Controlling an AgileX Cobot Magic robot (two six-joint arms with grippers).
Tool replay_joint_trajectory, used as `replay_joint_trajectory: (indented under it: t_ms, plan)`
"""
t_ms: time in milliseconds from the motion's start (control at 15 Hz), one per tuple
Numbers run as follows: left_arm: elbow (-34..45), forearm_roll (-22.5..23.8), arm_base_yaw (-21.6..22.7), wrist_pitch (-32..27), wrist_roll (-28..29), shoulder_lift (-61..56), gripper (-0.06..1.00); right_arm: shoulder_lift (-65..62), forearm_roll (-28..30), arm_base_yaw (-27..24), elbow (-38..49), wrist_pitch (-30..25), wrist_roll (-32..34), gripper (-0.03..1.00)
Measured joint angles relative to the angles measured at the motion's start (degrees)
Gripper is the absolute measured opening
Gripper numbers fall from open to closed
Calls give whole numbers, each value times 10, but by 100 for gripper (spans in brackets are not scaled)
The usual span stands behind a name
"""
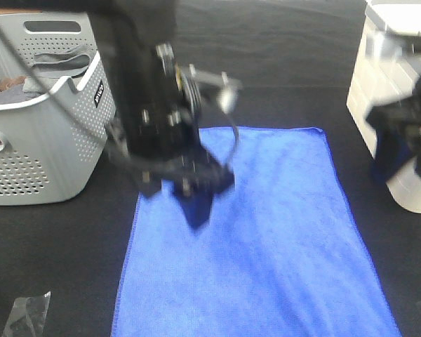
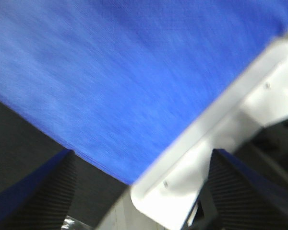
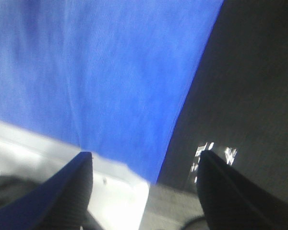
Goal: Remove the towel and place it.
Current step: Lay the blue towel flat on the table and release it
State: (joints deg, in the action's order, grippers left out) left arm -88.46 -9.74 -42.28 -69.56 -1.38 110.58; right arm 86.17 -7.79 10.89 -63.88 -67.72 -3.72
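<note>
The royal-blue towel point(image 1: 281, 239) lies spread flat on the black table, its long side running from far to near. My left gripper point(image 1: 196, 205) hangs blurred over the towel's far left part. It is open, and in the left wrist view the left gripper point(image 2: 139, 191) has nothing between its fingers, with the towel point(image 2: 134, 76) below. My right gripper point(image 1: 405, 151) is off the towel's far right corner, in front of the white container. The right wrist view shows the right gripper point(image 3: 146, 191) open and empty over the towel's edge point(image 3: 110, 76).
A grey perforated laundry basket point(image 1: 42, 147) with cloths inside stands at the far left. A white container point(image 1: 389, 77) stands at the far right. A clear plastic wrapper point(image 1: 24, 314) lies at the near left on the black table point(image 1: 281, 63).
</note>
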Motion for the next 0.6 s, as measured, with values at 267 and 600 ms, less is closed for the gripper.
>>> replay_joint_trajectory:
  t_ms: [267, 600]
  plan:
    - [-175, 26, 73, -2, 4, 91, 73, 123, -3, -52, -206, -10, -6, 64]
    - [-377, 13, 116, -3, 24, 217, 73, 267, -11, -53, -360, -17, -10, 64]
